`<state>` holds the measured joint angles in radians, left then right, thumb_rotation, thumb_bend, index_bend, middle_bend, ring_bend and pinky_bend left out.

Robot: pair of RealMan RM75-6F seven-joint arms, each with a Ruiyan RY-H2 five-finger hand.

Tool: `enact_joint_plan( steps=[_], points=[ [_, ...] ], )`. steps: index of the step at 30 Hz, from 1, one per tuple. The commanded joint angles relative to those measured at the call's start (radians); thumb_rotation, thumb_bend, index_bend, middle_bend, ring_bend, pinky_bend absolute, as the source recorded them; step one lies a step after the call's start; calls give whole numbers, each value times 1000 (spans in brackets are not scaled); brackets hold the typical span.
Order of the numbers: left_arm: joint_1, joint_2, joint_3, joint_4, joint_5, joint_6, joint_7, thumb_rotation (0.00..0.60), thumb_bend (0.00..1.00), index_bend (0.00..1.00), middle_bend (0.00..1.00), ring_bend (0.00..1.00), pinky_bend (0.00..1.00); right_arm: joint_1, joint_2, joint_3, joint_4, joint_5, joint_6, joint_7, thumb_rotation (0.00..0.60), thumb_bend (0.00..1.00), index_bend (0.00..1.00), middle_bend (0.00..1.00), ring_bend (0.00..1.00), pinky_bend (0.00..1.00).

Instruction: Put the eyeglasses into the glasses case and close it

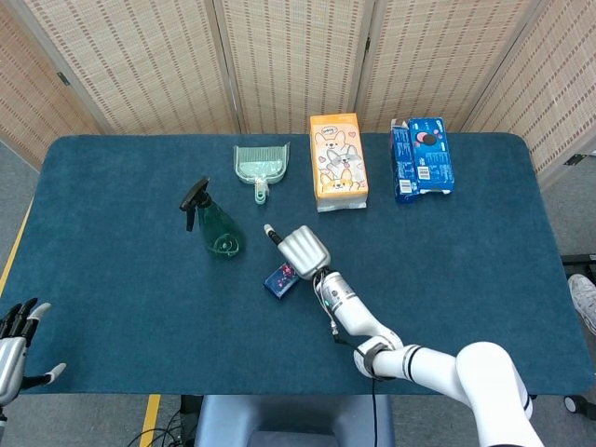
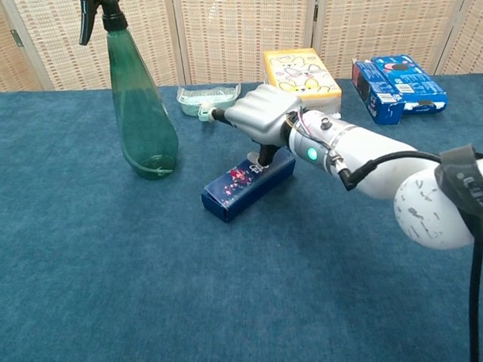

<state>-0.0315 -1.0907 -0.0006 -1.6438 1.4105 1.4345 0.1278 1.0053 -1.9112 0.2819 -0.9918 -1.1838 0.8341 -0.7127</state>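
Blue glasses case [image 2: 248,185] lid down; right robot hand [image 2: 259,113] spread, thumb pressing lid, holding nothing.

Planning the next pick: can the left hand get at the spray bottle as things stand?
Probably yes: the left hand hangs open off the table's near corner, and bare table lies between it and the spray bottle.

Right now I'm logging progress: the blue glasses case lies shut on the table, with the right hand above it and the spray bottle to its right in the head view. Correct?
One slip: the spray bottle stands left of the glasses case, not right, as the head view shows. The rest holds: the case lies shut on the table, with the right hand above it.
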Motion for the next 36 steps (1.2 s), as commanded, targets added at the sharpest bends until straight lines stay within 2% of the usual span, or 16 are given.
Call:
enact_joint_plan(
  steps=[1, 8, 12, 20, 23, 28, 30, 36],
  points=[
    [-2, -1, -1, -1, 4, 0, -2, 600, 130, 141, 71, 49, 175, -13, 25, -14, -28, 15, 1, -16, 600, 284, 63, 1000, 1000, 1000],
    [-5, -1, -4, -2, 8, 1, 0, 600, 130, 141, 71, 49, 175, -41, 137, -28, -184, 13, -16, 66, 600, 268, 63, 1000, 1000, 1000],
    [-9, -4, -3, -7, 10, -5, 6, 600, 130, 141, 71, 49, 175, -40, 201, -58, -258, 32, -56, 43, 600, 231, 63, 1000, 1000, 1000],
    [-8, -3, -1, -12, 8, -4, 15, 600, 130, 141, 71, 49, 175, -5, 181, -105, -228, 126, -113, -49, 600, 226, 79, 1000, 1000, 1000],
    [-5, 1, 0, -15, 2, -4, 16, 600, 130, 141, 71, 49, 176, 15, 159, -111, -193, 161, -126, -75, 600, 270, 154, 1000, 1000, 1000],
    [2, 2, 1, -13, -4, 2, 14, 600, 130, 141, 71, 49, 175, 30, 141, -121, -164, 194, -123, -90, 600, 377, 410, 1000, 1000, 1000],
    [3, 1, 1, -12, -4, 1, 14, 600, 130, 141, 71, 49, 175, 29, 145, -127, -169, 197, -118, -86, 600, 388, 471, 1000, 1000, 1000],
    [-3, -3, 1, -11, 5, -3, 15, 600, 130, 141, 71, 49, 175, 14, 182, -140, -224, 194, -85, -66, 600, 401, 514, 1000, 1000, 1000]
  ],
)
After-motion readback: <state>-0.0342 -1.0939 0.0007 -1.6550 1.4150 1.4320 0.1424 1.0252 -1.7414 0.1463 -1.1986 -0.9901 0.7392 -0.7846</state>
